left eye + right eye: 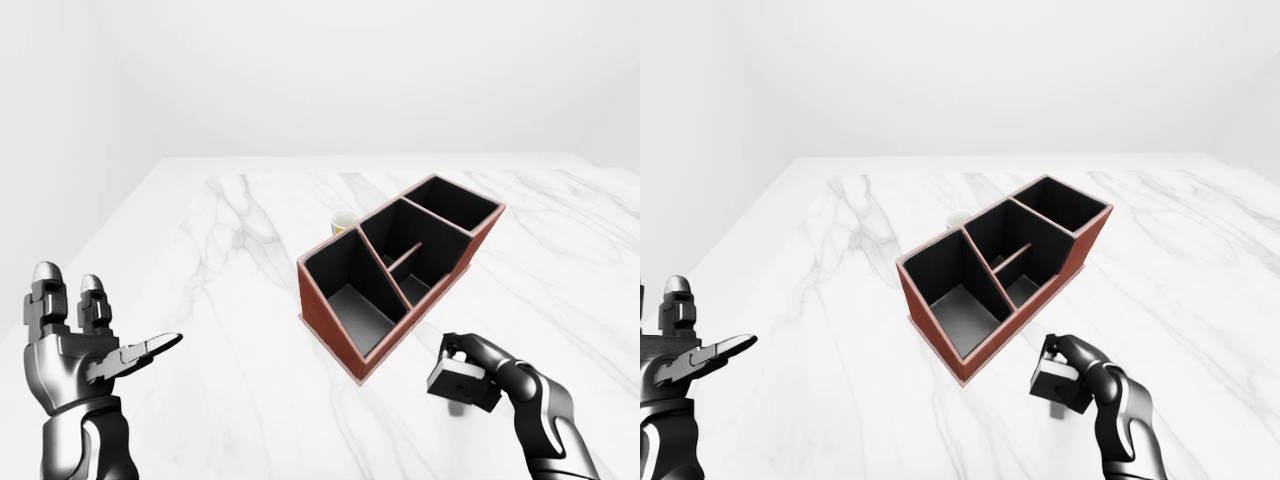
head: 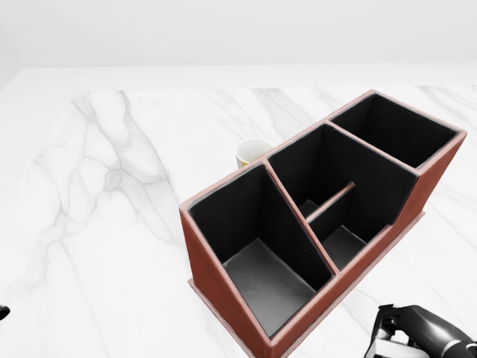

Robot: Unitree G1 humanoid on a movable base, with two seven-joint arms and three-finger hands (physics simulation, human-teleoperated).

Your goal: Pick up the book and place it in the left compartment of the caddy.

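Right robot hand [image 1: 470, 368] has its fingers curled round the small dark book [image 1: 460, 383], gripping it just above the marble worktop [image 1: 220, 300] at about 4 o'clock of the caddy [image 1: 395, 270] in the left-eye view, near its low end but not touching. Left robot hand [image 1: 85, 345] is released, fingers spread, palm down, well apart at 8 o'clock. All caddy compartments look bare; a yellow-white cup [image 2: 253, 153] sits just beside the caddy's wall at 11 o'clock in the head view.

One caddy [image 1: 400, 262] of four compartments, one cup [image 2: 253, 151], one book [image 1: 461, 381], two hands.
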